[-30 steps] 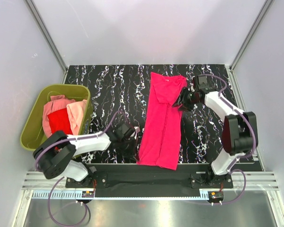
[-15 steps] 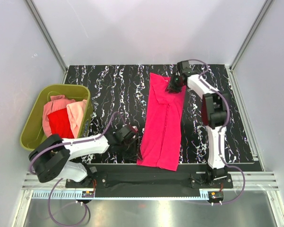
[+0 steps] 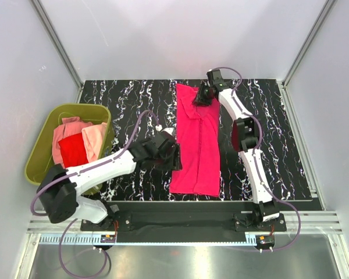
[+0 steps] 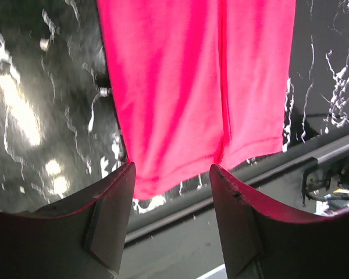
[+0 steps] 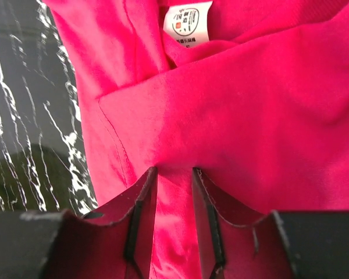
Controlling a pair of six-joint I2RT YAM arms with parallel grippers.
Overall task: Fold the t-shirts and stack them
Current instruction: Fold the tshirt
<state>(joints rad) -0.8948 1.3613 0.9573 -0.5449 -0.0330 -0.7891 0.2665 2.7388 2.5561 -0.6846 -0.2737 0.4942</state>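
A magenta-pink t-shirt (image 3: 198, 145) lies folded into a long strip down the middle of the black marbled table (image 3: 134, 104). Its hem (image 4: 198, 157) is toward the near edge. My left gripper (image 3: 173, 156) is beside the strip's left edge, open, with nothing between its fingers (image 4: 113, 209). My right gripper (image 3: 199, 100) is at the far collar end, just below the white label (image 5: 188, 23). It (image 5: 174, 171) is partly open, letting go of the magenta cloth. A red t-shirt (image 3: 74, 150) and pale salmon t-shirts (image 3: 96, 139) lie heaped in the tub.
An olive-green tub (image 3: 41, 165) stands at the table's left edge. A metal rail (image 3: 180, 218) runs along the near edge by the arm bases. White walls close in the far side and both sides.
My left gripper let go of the near hem, opened and moved away from the near edge. My right gripper swung left to the collar end and closed on the cloth, then began to let go; the shirt's far end shifted left.
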